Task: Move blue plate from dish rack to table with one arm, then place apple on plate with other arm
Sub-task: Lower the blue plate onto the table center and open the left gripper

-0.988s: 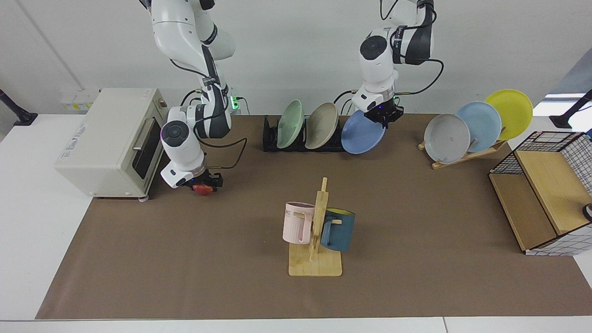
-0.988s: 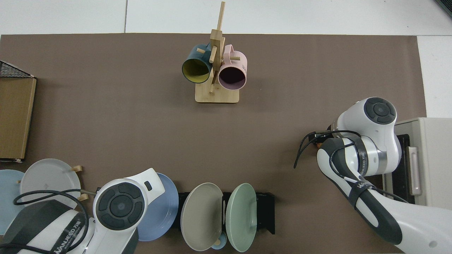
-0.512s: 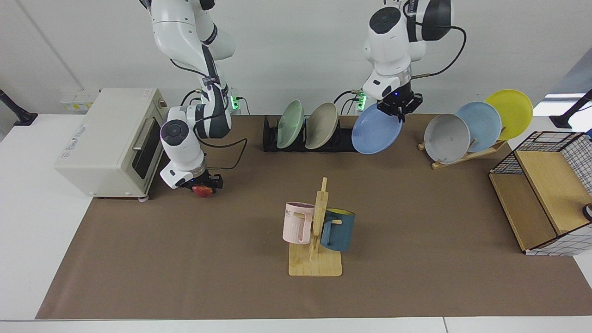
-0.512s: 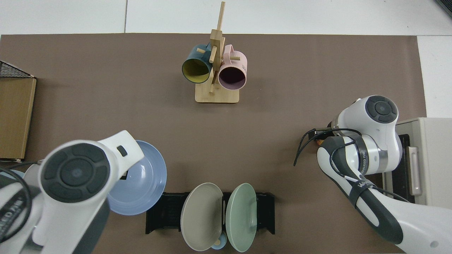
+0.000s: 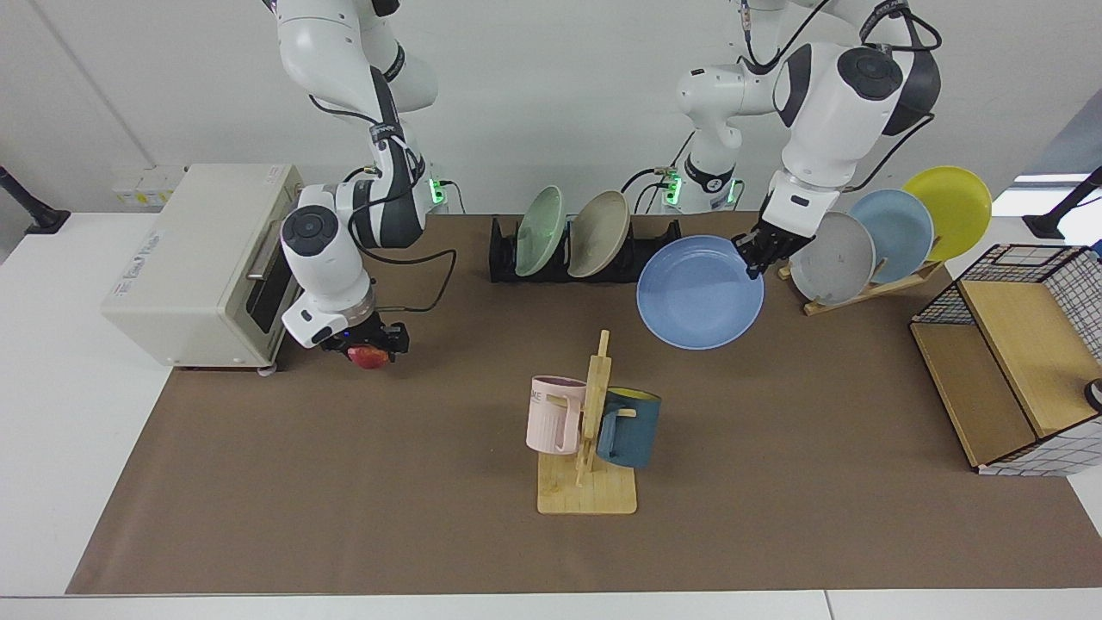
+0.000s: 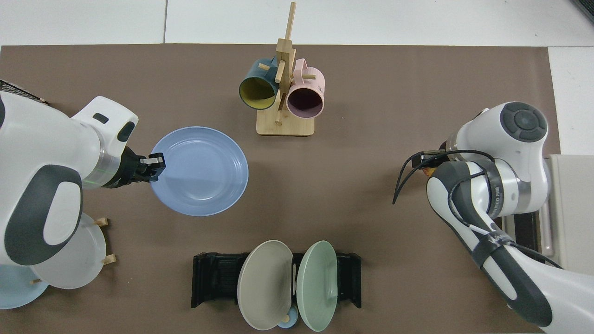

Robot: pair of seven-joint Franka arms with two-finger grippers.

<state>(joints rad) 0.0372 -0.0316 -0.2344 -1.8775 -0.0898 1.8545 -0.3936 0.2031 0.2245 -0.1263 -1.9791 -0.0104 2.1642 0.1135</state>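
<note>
On the facing view, a toaster oven (image 5: 202, 263) stands at the far left end of the surface (image 5: 344, 482), at the edge of the brown mat. Just beside its front, the right gripper (image 5: 368, 343) hangs low over the mat, closed on the apple (image 5: 368, 356); whether the apple touches the mat cannot be told. On the top view the right arm hides the gripper, and only a sliver of the apple (image 6: 425, 171) shows. Near the middle of the front half stands a wooden mug tree (image 5: 590, 439) with a pink mug (image 5: 552, 414) and a dark blue mug (image 5: 628, 428). At the middle of the far edge sits the rack (image 5: 568, 254), holding a green plate (image 5: 541, 231) and a beige plate (image 5: 600, 233). The blue plate (image 5: 700, 292) is out of the rack, held in the air above the mat between the rack and the mug tree, facing upward with a slight tilt. The left gripper (image 5: 761, 252) is clamped on its rim (image 6: 157, 164) at the side toward the wooden stand (image 5: 869, 288). That stand, near the far right corner, carries a grey plate (image 5: 832, 257), a pale blue plate (image 5: 893, 226) and a yellow plate (image 5: 949, 207). At the right end stands a wire basket (image 5: 1024, 344) with wooden boards.
</note>
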